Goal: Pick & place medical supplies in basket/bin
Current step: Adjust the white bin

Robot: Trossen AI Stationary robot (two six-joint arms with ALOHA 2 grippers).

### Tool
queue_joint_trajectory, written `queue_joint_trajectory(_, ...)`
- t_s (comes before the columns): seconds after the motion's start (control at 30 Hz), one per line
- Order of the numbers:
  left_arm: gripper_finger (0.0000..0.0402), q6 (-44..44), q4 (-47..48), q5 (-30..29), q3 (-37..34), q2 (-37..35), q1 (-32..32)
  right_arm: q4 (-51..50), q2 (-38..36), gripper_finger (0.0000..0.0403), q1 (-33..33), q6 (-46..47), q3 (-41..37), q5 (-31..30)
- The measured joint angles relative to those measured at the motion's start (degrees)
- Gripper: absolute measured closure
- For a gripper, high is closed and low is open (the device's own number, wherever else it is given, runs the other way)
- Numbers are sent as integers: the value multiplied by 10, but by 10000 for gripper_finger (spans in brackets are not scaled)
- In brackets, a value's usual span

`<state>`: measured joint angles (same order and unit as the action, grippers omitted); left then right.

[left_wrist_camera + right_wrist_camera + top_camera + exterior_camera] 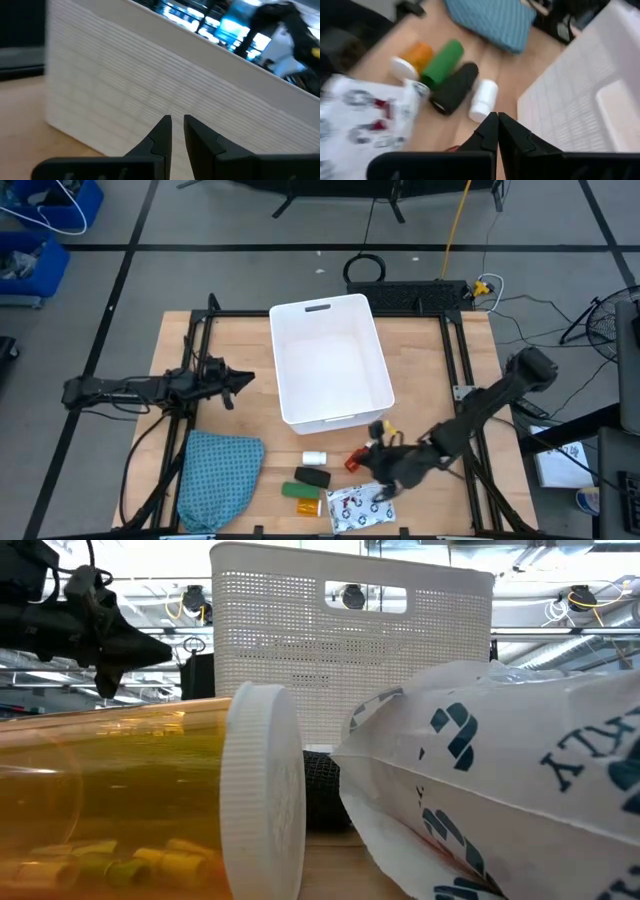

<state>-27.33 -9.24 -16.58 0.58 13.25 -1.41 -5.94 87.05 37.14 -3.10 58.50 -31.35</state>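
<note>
The white bin (pixel 330 360) stands at the table's middle, toward the far side. Near its front lie the red bottle (pixel 354 463), white roll (pixel 315 457), black oblong (pixel 312 476), green block (pixel 298 491), orange vial (pixel 310 506) and patterned packet (pixel 360 508). My right gripper (pixel 378 470) is shut and empty just right of the red bottle. In its wrist view (pixel 497 120) only a red sliver (pixel 452 148) of the bottle shows beside the fingers. My left gripper (pixel 238 380) is slightly open and empty, left of the bin, facing its wall (pixel 150 85). I cannot tell whether my right gripper's shut fingers touch the red bottle. Nothing is between the fingers.
A teal cloth (pixel 220 475) lies at the near left. In the low view the orange vial (pixel 120 800) and the packet (pixel 500 790) fill the foreground before the bin (pixel 350 640). Dark frame rails (pixel 455 360) run along the table's sides.
</note>
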Motion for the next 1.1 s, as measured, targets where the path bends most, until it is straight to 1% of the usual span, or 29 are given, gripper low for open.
queue_joint_trajectory(0.27, 350, -9, -72, -88, 0, 68, 0, 104, 83, 403, -66, -44, 0, 0)
queue_joint_trajectory(0.5, 350, -13, -104, -117, 0, 121, -1, 183, 116, 403, -134, -113, 0, 4)
queue_joint_trajectory(0.67, 350, -17, -108, -140, 0, 143, -1, 220, 130, 403, -175, -118, 0, 84)
queue_joint_trajectory(0.73, 350, -23, -108, -148, 0, 148, -1, 214, 130, 403, -176, -129, 0, 86)
queue_joint_trajectory(0.8, 350, -24, -108, -148, 0, 153, -1, 206, 116, 403, -164, -148, 0, 73)
queue_joint_trajectory(0.93, 350, -24, -105, -130, 0, 156, -1, 180, 56, 403, -120, -169, 0, 70)
queue_joint_trajectory(0.97, 350, -22, -103, -124, 0, 156, -1, 169, 36, 403, -105, -171, 0, 52)
queue_joint_trajectory(1.0, 350, -19, -103, -119, 0, 156, -1, 154, 17, 403, -90, -170, 0, 21)
queue_joint_trajectory(1.1, 350, -17, -103, -110, 0, 156, -1, 89, -47, 403, -40, -170, 0, -121)
